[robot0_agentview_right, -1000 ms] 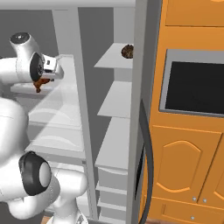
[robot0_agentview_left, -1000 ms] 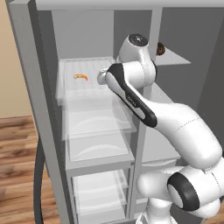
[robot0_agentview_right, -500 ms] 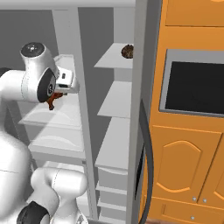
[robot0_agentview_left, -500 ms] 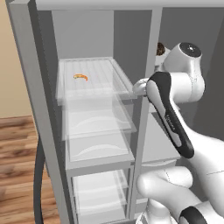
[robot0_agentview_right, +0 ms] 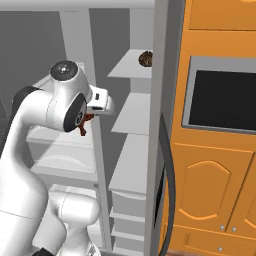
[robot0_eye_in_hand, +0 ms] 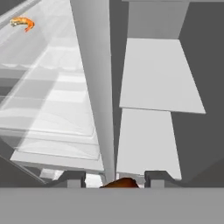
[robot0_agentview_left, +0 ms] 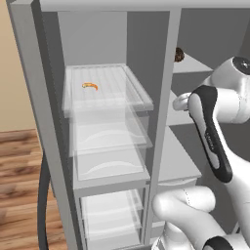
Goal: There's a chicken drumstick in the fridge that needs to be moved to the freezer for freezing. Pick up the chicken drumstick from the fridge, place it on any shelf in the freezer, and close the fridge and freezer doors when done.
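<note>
Kitchen, open fridge (robot0_agentview_left: 105, 93), orange cabinets (robot0_agentview_right: 215, 190)

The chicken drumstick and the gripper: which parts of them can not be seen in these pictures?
- Chicken drumstick: right base view, mostly behind the arm's white wrist; shape unclear.
- Chicken drumstick, hand view: a sliver above the bottom band.
- Gripper: hand view, fingers cut off low; contact unclear.
- Dark lump: left base view, half behind the divider.

**Drumstick at the divider between fridge and freezer**

In the hand view, the drumstick (robot0_eye_in_hand: 120, 183) sits bottom centre in the gripper (robot0_eye_in_hand: 114, 179), below the divider (robot0_eye_in_hand: 97, 87). The fridge (robot0_eye_in_hand: 48, 100) fills the left, a curled piece (robot0_eye_in_hand: 22, 22) upper left. Freezer (robot0_eye_in_hand: 157, 109) shelves fill the right. In the right base view, a lump (robot0_agentview_right: 146, 58) rests on the top shelf.
</note>
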Robot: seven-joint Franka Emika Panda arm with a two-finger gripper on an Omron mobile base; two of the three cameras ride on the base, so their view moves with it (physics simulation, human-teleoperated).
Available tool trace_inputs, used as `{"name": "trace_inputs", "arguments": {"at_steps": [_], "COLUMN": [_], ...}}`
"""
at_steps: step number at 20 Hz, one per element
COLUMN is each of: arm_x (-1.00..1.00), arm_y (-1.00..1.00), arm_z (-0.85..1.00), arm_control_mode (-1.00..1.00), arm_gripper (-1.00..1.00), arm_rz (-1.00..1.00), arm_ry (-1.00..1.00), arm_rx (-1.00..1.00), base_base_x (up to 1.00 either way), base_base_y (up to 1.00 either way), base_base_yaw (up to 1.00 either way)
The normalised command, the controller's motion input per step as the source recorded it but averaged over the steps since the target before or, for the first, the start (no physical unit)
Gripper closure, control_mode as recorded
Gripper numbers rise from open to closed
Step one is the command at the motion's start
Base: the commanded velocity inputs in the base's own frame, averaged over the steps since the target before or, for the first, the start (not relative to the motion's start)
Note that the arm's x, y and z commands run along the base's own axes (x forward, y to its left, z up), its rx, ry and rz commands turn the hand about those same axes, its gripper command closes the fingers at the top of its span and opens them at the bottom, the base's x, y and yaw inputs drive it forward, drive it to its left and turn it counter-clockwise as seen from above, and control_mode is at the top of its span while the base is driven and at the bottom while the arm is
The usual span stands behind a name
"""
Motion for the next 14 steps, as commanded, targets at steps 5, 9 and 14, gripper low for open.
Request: {"name": "trace_inputs", "arguments": {"at_steps": [5, 9, 14], "arm_x": [0.29, 0.54, 0.41], "arm_y": [-0.29, -0.23, -0.33], "arm_z": [-0.03, -0.22, -0.34], "arm_control_mode": [-1.00, -1.00, -1.00], "arm_gripper": [1.00, 1.00, 1.00], "arm_rz": [0.00, 0.04, 0.06], "arm_ry": [-0.01, 0.01, 0.07], "arm_rx": [0.00, 0.00, 0.00], "base_base_x": [0.00, 0.00, 0.00], "base_base_y": [0.00, 0.00, 0.00], "base_base_yaw": [0.00, 0.00, 0.00]}}
